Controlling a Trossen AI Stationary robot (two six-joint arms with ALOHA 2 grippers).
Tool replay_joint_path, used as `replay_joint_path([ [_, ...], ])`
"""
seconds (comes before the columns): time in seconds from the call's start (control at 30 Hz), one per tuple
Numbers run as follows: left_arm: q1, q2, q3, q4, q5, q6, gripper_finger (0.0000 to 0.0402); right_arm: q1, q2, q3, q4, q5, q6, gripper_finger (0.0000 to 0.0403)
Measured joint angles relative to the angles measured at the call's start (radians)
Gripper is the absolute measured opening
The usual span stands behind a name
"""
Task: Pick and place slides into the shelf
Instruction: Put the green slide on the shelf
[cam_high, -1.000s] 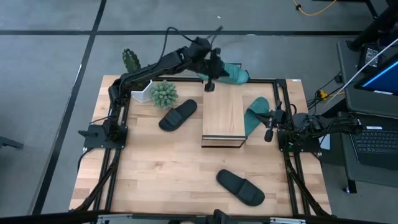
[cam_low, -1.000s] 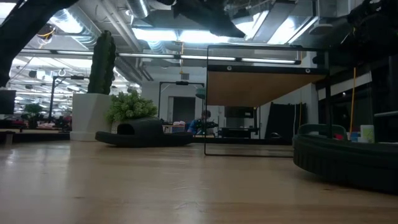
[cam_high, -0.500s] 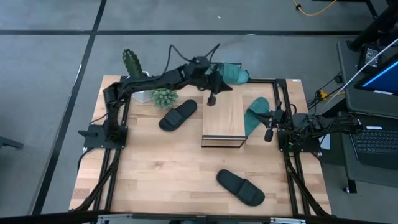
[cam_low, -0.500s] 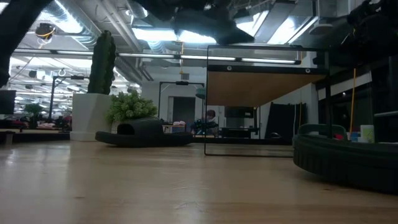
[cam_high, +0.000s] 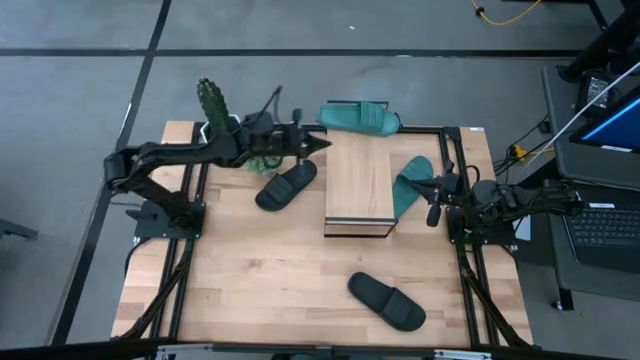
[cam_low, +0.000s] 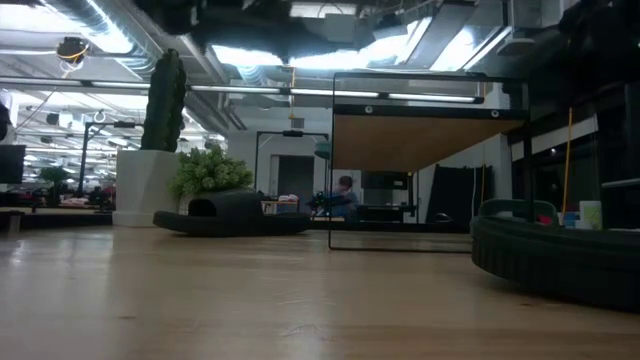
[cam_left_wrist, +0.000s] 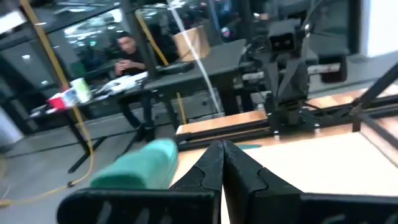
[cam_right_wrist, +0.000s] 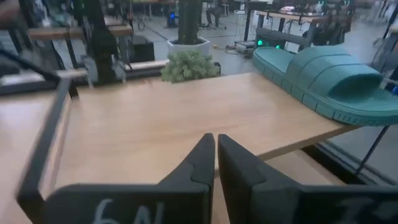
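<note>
One teal slide lies at the far end of the shelf's wood top, partly past its edge; the right wrist view shows this slide resting sole down on the plank. My left gripper is shut and hovers left of the shelf's far corner, above the table; the teal slide lies ahead of its fingers. A second teal slide lies against the shelf's right side. My right gripper is shut beside it. Two black slides lie on the table.
A cactus in a white pot and a small green plant stand at the far left, under my left arm. The black table frame runs along the sides. A laptop sits off the right edge. Bare tabletop lies near.
My left gripper has drawn back from over the shelf's far end toward the table's left, the arm folding back over the plants. The teal slide stays on the shelf's far end, free of the gripper. My right arm has kept still.
</note>
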Motion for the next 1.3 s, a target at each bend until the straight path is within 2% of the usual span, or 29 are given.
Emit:
replay_joint_path([
  [0.13, 0.002, -0.072, -0.138, 0.118, -0.017, -0.026, 0.0000, -0.002, 0.008, 0.066, -0.090, 0.006, 0.039, 0.0022],
  [0.33, 0.036, -0.140, -0.258, 0.164, -0.056, -0.086, 0.0000, -0.050, 0.065, 0.216, -0.275, 0.085, 0.089, 0.0005],
  [0.5, 0.052, -0.146, -0.283, 0.183, -0.055, -0.087, 0.0000, -0.124, 0.152, 0.322, -0.396, 0.097, 0.168, 0.0005],
  [0.7, 0.058, -0.146, -0.283, 0.188, -0.054, -0.086, 0.0000, -0.233, 0.316, 0.370, -0.470, 0.093, 0.220, 0.0003],
  [0.93, 0.058, -0.146, -0.283, 0.185, -0.053, -0.086, 0.0000, -0.384, 0.492, 0.452, -0.471, -0.008, 0.182, 0.0002],
  [1.17, 0.058, -0.146, -0.283, 0.177, -0.053, -0.078, 0.0000, -0.563, 0.566, 0.614, -0.466, -0.116, 0.016, 0.0002],
  [1.3, 0.062, -0.146, -0.283, 0.172, -0.052, -0.077, 0.0000, -0.690, 0.602, 0.688, -0.465, -0.143, -0.055, 0.0001],
])
